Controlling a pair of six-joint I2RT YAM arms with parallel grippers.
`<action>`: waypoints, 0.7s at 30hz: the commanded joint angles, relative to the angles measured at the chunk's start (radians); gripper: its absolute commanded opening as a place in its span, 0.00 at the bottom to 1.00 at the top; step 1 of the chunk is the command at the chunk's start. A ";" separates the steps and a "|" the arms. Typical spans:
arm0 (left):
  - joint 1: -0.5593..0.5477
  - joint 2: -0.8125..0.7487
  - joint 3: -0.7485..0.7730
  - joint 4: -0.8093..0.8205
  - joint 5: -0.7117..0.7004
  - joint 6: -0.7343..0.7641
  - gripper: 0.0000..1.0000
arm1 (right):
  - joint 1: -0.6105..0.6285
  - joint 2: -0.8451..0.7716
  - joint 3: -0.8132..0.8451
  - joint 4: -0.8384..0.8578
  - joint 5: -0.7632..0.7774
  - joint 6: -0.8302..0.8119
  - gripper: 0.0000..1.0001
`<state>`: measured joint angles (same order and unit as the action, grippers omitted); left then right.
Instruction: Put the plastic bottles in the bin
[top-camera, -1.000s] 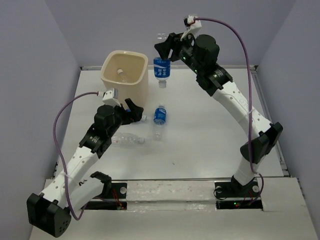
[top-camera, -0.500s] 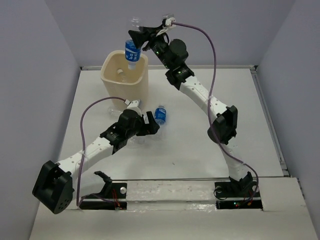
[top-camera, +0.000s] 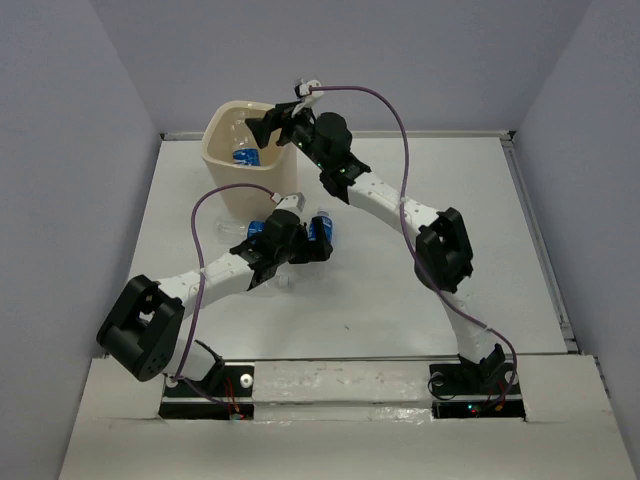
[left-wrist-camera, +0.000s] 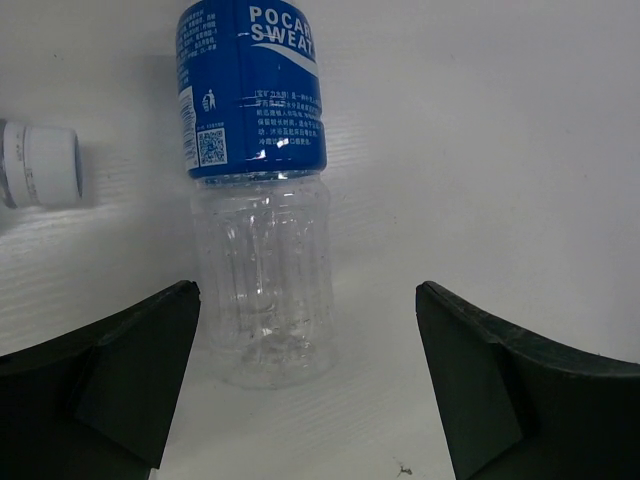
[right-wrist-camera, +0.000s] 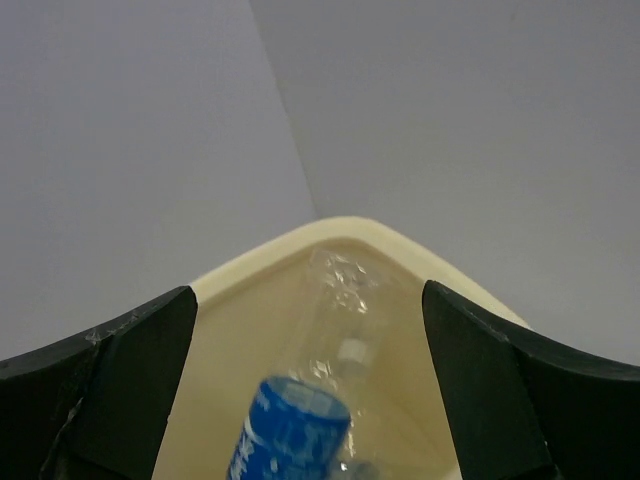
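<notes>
The cream bin (top-camera: 222, 138) stands at the back left. My right gripper (top-camera: 266, 128) hangs open over its rim. A blue-labelled plastic bottle (top-camera: 245, 155) is tilted inside the bin, free of the fingers. In the right wrist view that bottle (right-wrist-camera: 292, 432) drops past the bin rim (right-wrist-camera: 340, 226), below my right gripper (right-wrist-camera: 307, 292). My left gripper (top-camera: 305, 246) is open, low over the table. A second blue-labelled bottle (left-wrist-camera: 255, 90) lies flat with its clear base toward the left finger. My left gripper (left-wrist-camera: 305, 295) does not touch it. In the top view this bottle (top-camera: 321, 226) lies in front of the bin.
The white cap (left-wrist-camera: 42, 165) of another bottle lies left of the labelled one. A small white cap (top-camera: 285, 284) shows beside my left forearm. The bin's front wall (top-camera: 240, 195) is just behind my left wrist. Grey walls close the table at the back and sides.
My right gripper carried a labelled bottle left over the bin and opened; the bottle now drops inside. My left arm swung right, its open jaws reaching the labelled bottle on the table.
</notes>
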<state>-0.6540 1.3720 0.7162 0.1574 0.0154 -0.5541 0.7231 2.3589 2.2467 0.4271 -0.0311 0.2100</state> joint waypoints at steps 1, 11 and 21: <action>-0.010 0.025 0.086 0.045 -0.051 0.039 0.99 | 0.012 -0.310 -0.278 0.179 -0.007 -0.055 1.00; -0.084 0.307 0.249 -0.058 -0.259 0.059 0.96 | 0.012 -0.923 -1.054 0.282 0.085 -0.022 0.99; -0.147 0.365 0.359 -0.099 -0.439 0.083 0.61 | 0.012 -1.404 -1.486 0.091 0.160 0.166 0.99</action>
<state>-0.7868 1.7782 1.0077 0.0608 -0.3168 -0.4984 0.7277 1.0851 0.8513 0.5968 0.0643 0.2779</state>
